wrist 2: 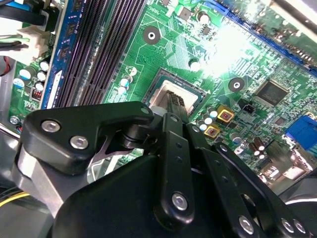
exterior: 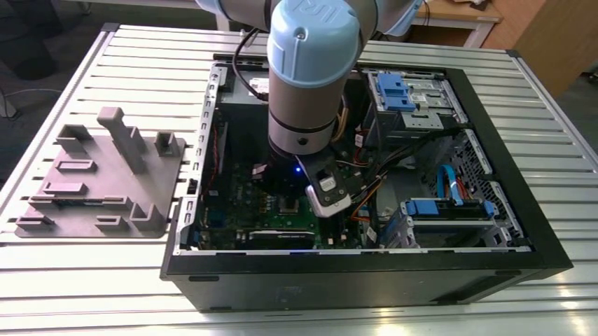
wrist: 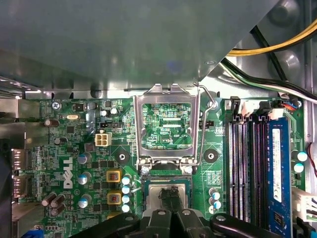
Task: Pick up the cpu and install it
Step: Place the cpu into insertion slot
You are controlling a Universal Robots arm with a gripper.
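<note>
**Entry: cpu installation, seating stage**

**Tool.** My gripper point(wrist: 170, 198) hangs over the socket point(wrist: 144, 184) on the green board point(wrist: 218, 173), inside the open computer case point(exterior: 374, 283). Its fingers are drawn close together with nothing seen pinched between them.

**Task thing.** The cpu point(wrist: 152, 194) lies flat inside the socket's walls, silver top up, directly beneath my fingertips point(wrist: 174, 197). I cannot tell whether the tips touch its top or hang just above it. In the second wrist view the cpu point(wrist 2: 159, 95) looks level along the socket edge that shows there.

**Adjacent.**
- The load frame point(wrist: 137, 129) is hinged open and lies back from the socket.
- The memory slots point(wrist: 242, 168) run beside the socket, well apart from my gripper.

**Handling note (judgement).**
- The chip should sit level on all four sides, with no corner riding up on the socket wall.
- Any press from me ought to be light and straight down, never sideways, since the contacts beneath would likely bend easily.
- The load frame is not yet closed over the cpu.
</note>
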